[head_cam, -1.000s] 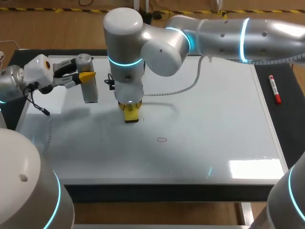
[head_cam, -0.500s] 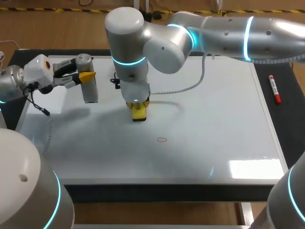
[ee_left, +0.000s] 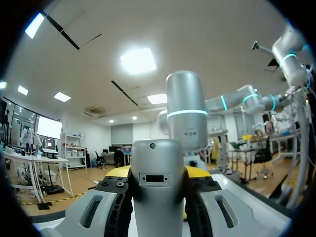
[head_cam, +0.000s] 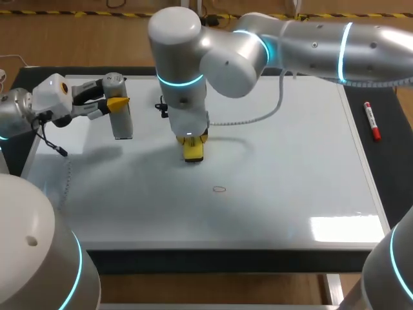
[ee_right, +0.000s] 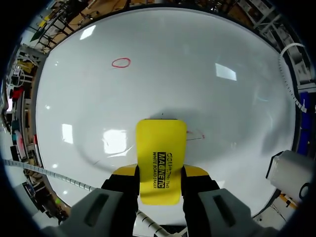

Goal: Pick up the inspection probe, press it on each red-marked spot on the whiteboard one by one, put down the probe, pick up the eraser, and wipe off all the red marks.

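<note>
One red ring (head_cam: 219, 189) lies unwiped near the whiteboard's (head_cam: 310, 161) front middle; beyond it the right gripper (ee_right: 160, 174) clamps the yellow eraser (ee_right: 161, 150) flat against the board, wiping apparently under way, and at far left the left gripper (head_cam: 115, 103) grips the probe (head_cam: 122, 126), not yet set down.

**Desk and what lies on it.** The desk (head_cam: 391, 165) in front of me has a dark top. A large whiteboard (head_cam: 297, 148) lies flat on it and covers nearly all of it. Only narrow dark margins show to my left and right, along the far side, and along the near edge.

- **On the board:** a small red oval mark (head_cam: 219, 189), drawn in outline, sits near the middle and towards the near edge. My right wrist view shows the same oval (ee_right: 121, 62) and, well apart from it, a faint red trace (ee_right: 196, 137).
- **On the right margin:** a marker pen (head_cam: 372, 121) with a white body and red cap lies just beside the board's edge, not touching it.
</note>
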Robot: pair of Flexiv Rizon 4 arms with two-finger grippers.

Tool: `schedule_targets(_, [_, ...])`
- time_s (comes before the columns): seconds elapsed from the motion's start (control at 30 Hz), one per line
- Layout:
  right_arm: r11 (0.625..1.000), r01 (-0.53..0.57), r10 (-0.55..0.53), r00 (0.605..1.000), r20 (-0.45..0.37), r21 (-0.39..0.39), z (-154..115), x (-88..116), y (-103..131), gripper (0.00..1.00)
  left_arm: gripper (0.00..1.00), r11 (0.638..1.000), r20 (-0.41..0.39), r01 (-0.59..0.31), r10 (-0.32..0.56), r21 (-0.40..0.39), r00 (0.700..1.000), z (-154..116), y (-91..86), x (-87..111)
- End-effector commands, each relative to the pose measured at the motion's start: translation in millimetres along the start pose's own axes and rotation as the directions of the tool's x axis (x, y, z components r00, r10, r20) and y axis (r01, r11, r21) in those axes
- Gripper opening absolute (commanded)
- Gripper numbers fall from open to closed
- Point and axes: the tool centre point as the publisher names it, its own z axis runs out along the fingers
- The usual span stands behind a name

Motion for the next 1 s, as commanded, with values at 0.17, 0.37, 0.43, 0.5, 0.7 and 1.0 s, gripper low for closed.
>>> schedule_targets(0.17, [1.000, 0.022, -0.023, 0.999, 0.038, 0.019, -24, -9, 6, 0.00, 0.00, 1.000, 0.002, 0.000, 0.000, -0.003, 1.000, 0, -2.3, 0.9])
schedule_targets(0.37, [0.998, 0.062, -0.063, 0.996, 0.056, 0.015, -21, -39, 18, 0.00, 0.00, 1.000, 0.002, 0.000, 0.000, -0.003, 1.000, 0, -2.3, 0.9])
schedule_targets(0.43, [0.997, 0.080, -0.080, 0.995, 0.063, 0.011, -19, -46, 21, 0.00, 0.00, 1.000, 0.002, 0.000, 0.000, -0.003, 1.000, 0, -2.3, 0.9])
schedule_targets(0.5, [0.996, 0.090, -0.090, 0.994, 0.062, 0.010, -18, -52, 24, 0.00, 0.00, 1.000, 0.002, 0.000, 0.000, -0.003, 1.000, 0, -2.3, 0.9])
schedule_targets(0.7, [0.993, 0.113, -0.114, 0.991, 0.069, 0.017, -17, -64, 28, 0.00, 0.00, 1.000, 0.002, 0.000, 0.000, -0.003, 1.000, 0, -2.3, 0.9])
schedule_targets(1.0, [0.990, 0.141, -0.141, 0.988, 0.066, 0.005, -6, -73, 29, 0.00, 0.00, 1.000, 0.002, 0.000, 0.000, -0.003, 1.000, 0, -2.3, 0.9])
